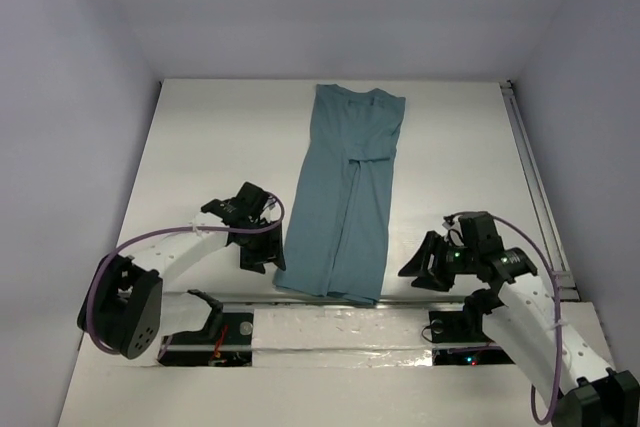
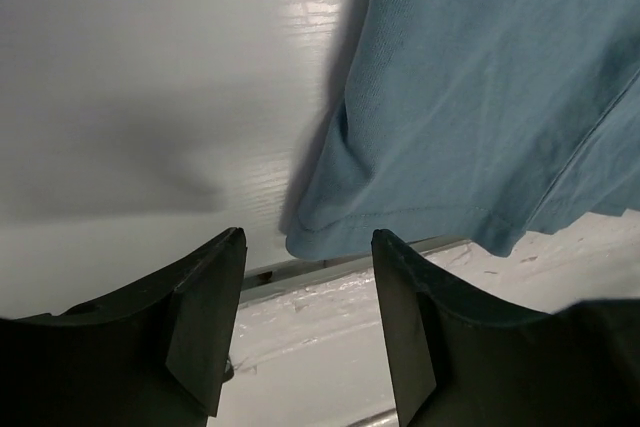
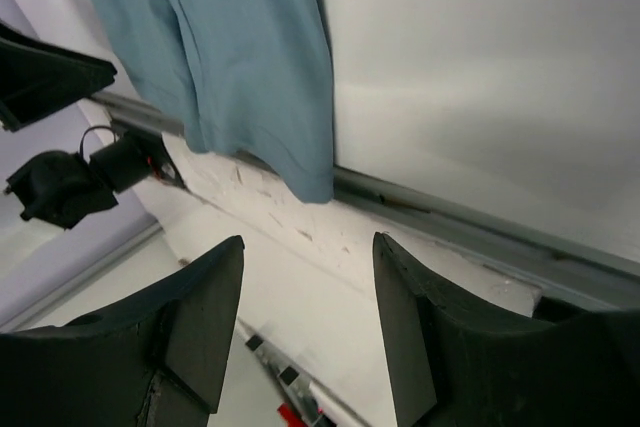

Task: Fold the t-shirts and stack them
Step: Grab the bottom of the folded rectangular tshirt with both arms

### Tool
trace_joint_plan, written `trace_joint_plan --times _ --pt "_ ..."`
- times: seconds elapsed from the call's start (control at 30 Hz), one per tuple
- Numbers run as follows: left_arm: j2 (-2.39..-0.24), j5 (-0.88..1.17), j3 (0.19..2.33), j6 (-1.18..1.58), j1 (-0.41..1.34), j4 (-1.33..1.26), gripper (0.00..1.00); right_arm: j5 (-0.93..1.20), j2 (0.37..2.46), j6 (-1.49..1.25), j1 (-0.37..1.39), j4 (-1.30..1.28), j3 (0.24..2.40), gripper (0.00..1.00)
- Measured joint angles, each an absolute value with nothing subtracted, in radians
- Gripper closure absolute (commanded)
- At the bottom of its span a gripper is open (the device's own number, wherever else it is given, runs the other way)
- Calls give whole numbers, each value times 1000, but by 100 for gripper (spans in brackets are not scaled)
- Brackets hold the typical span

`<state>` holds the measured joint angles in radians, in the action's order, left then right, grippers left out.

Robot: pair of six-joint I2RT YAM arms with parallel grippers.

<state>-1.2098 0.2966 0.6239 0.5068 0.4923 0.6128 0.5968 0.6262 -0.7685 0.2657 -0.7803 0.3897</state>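
Top external view: lengthwise-folded teal cotton t-shirt point(image 1: 340, 197); near-edge hem point(image 1: 325, 292) to be pinched next by left gripper point(image 1: 262, 253), right gripper point(image 1: 420, 264), both parted, empty

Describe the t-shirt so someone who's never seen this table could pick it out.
On the white table, look between the left gripper and the right gripper. The t-shirt lies there folded into a long narrow strip, hem at the near edge. It is the only cloth, teal against white.

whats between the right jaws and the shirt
Nothing but a bare strip of white table lies between the right jaws and the shirt. The top view shows this.
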Motion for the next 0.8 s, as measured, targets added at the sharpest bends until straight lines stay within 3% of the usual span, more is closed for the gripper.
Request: trace_joint_plan --times 0.23,0.47,0.73,0.8 --pt "-1269 317 624 515 554 611 52 651 677 -856 393 -723 312 40" --pt "-1293 345 622 527 575 599 57 614 876 -978 684 -525 318 39" --pt "-1293 360 621 532 574 593 63 542 1060 -1007 696 -371 342 41" --pt "-1293 361 621 533 577 594 69 523 1063 -1011 696 -359 345 43"
